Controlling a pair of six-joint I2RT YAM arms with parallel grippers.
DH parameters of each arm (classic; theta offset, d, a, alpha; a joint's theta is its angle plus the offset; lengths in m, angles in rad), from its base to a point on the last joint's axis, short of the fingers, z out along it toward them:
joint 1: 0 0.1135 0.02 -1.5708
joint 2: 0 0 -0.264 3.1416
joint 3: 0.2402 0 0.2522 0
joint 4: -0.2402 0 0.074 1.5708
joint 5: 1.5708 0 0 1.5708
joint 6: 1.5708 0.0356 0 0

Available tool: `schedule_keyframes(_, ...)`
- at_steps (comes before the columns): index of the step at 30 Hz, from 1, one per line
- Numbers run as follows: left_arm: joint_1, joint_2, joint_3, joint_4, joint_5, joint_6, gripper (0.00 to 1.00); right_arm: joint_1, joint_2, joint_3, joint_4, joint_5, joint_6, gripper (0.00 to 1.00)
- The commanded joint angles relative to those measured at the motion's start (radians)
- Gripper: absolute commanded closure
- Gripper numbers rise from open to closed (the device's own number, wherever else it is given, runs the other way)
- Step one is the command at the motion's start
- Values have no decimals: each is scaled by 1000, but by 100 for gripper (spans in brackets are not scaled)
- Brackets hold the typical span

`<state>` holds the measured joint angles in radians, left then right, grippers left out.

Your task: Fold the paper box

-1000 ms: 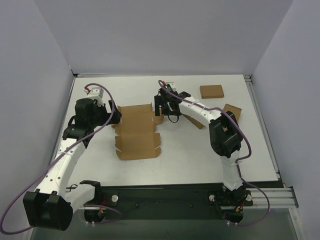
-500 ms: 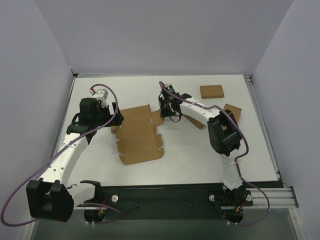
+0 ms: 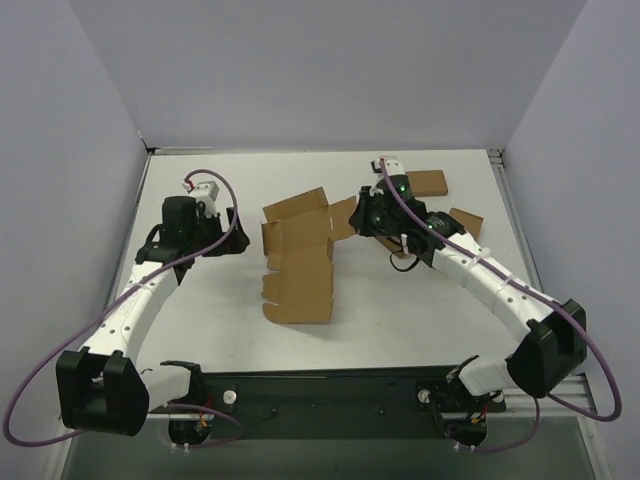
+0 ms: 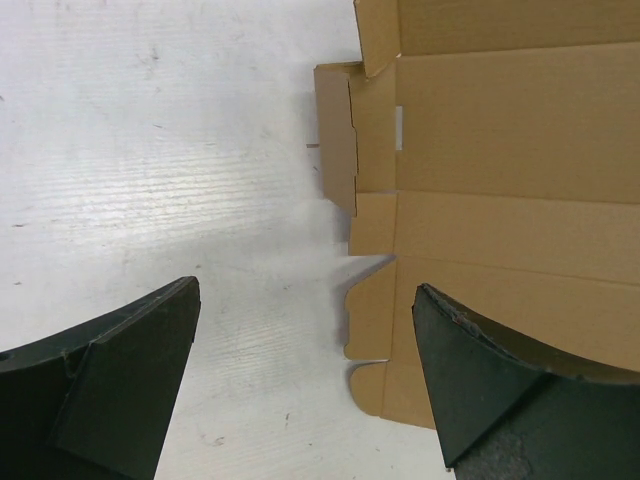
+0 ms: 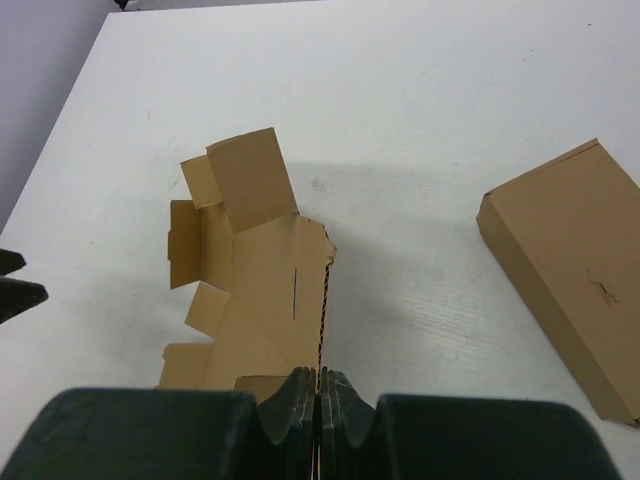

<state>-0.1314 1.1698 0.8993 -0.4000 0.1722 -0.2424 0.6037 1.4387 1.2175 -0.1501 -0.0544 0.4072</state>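
The paper box [image 3: 300, 265] is an unfolded brown cardboard blank lying mid-table, its far right part lifted off the surface. My right gripper [image 3: 356, 214] is shut on that raised edge; in the right wrist view the corrugated edge of the paper box [image 5: 255, 290] runs straight into the closed fingers of the gripper [image 5: 319, 376]. Left of the blank, my left gripper [image 3: 233, 234] stands open and apart from it. The left wrist view shows the paper box [image 4: 500, 200] ahead and to the right, its tabbed edge between the spread fingers of the gripper [image 4: 305, 290].
Small ready-made brown boxes sit at the back right: one [image 3: 424, 183] near the far edge, one [image 3: 466, 222] beside the right arm, also in the right wrist view [image 5: 570, 270], and a third [image 3: 398, 246] partly under that arm. Light grey walls close in the table's left, right and back.
My right gripper closed on the blank's right edge and drew it rightward and upward, turning the blank. The left gripper stayed open and now stands clear of the blank's left side.
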Motion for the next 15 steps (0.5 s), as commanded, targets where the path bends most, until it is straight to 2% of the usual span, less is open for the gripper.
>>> schedule_keyframes(1,7,28,41,29,92,-23,3,2,-93,-68,7,34,27,100)
schedule_keyframes(4,13,27,32,44,122,-34,3,2,-156,-99,7,25,38,100)
schedule_keyframes(12,15,74,4,145,343,-104,3,1,-285,-138,-14,-16,56,100)
schedule_keyframes(15,15,90,4,147,349,-109,3,-2,-328,-144,-20,-42,68,100)
